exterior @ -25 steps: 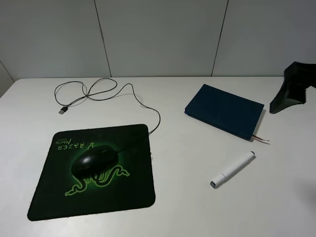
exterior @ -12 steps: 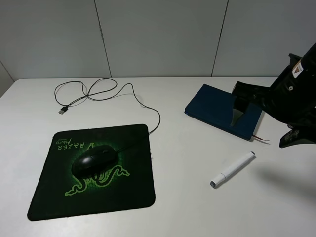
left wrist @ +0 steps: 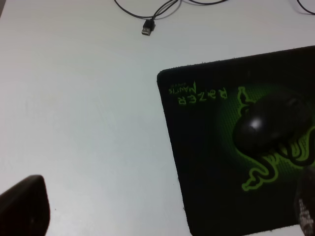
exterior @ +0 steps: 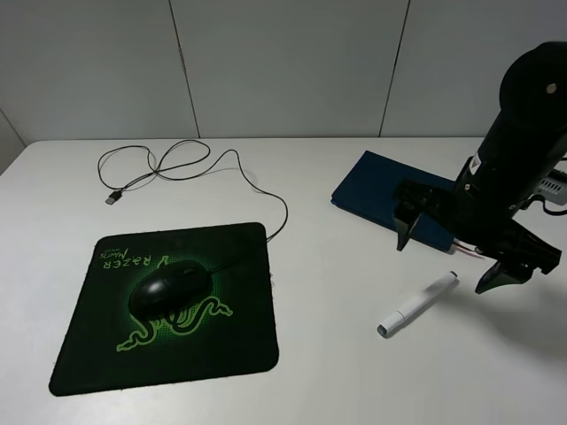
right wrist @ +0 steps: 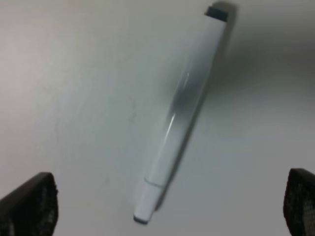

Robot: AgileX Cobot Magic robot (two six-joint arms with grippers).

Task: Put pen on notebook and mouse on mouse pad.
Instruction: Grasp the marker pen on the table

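Right gripper [exterior: 443, 264] hangs low over the white table [exterior: 337, 381] with its two black fingers spread wide apart and nothing between them. One finger stands at the near edge of the notebook [exterior: 376, 186] and the other lies out toward 4 o'clock of it. The pen [exterior: 416, 305] lies flat on the table just below that gap, slanting from its grey end at 7 o'clock to its other grey end at 1 o'clock, apart from the notebook and untouched by either finger. In the right wrist view the pen [right wrist: 179, 113] runs the length of the picture with a finger dark in each lower corner, well clear of it on both sides. The dark blue notebook sits closed at about 2 o'clock from the table's middle, its right part hidden behind the arm. At 8 o'clock lies the mouse pad [exterior: 97, 354] with its green logo, and the black mouse [exterior: 168, 290] rests on it, a little toward 9 o'clock of the pad's centre. Its cable [exterior: 266, 190] leaves the pad at 1 o'clock and loops off to the USB plug [exterior: 113, 198] at 10 o'clock. Left gripper [left wrist: 165, 211] shows only in its own wrist view, fingers wide apart and empty, above bare table beside the pad's edge, with the mouse [left wrist: 268, 123] on the mouse pad [left wrist: 206, 157] ahead of it.
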